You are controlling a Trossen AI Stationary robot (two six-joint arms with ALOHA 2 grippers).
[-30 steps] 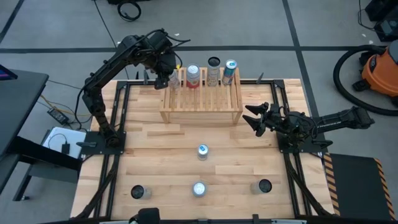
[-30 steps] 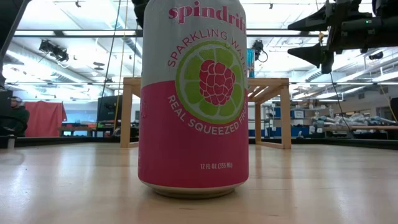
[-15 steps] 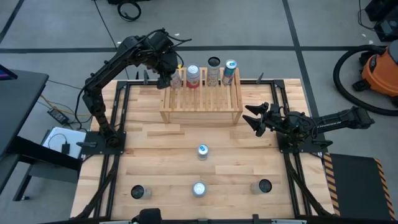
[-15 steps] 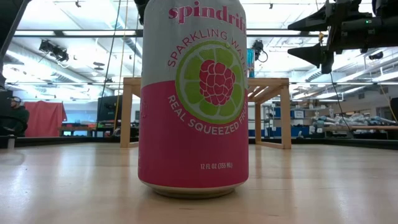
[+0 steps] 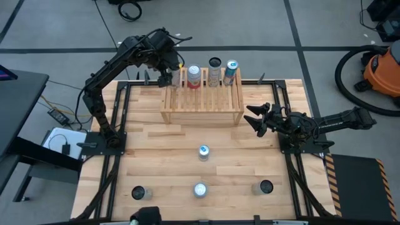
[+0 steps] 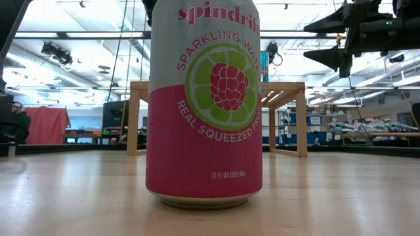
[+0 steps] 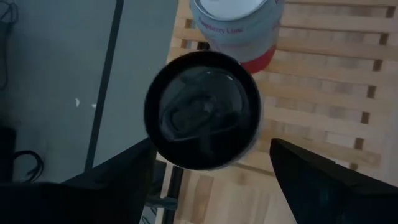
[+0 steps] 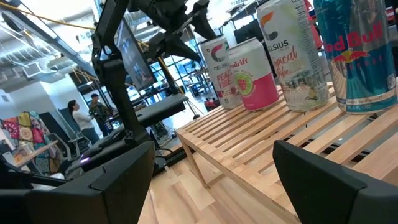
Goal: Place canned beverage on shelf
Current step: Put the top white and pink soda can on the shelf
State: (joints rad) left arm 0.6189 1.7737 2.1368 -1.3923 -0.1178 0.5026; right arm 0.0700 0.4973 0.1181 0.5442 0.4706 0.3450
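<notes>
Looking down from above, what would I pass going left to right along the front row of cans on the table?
Dark-topped can on the left → silver-topped can → dark-topped can on the right.

Pink-and-grey raspberry can (image 6: 204, 105); pale, seemingly plain shelf (image 5: 201, 99).

The pale slatted wooden shelf (image 5: 202, 99) carries four upright cans. The dark-topped Celsius can (image 7: 202, 111) stands at its end, directly under the left gripper (image 5: 167, 76), between the spread fingers, beside a pink Spindrift can (image 5: 194, 76).
</notes>
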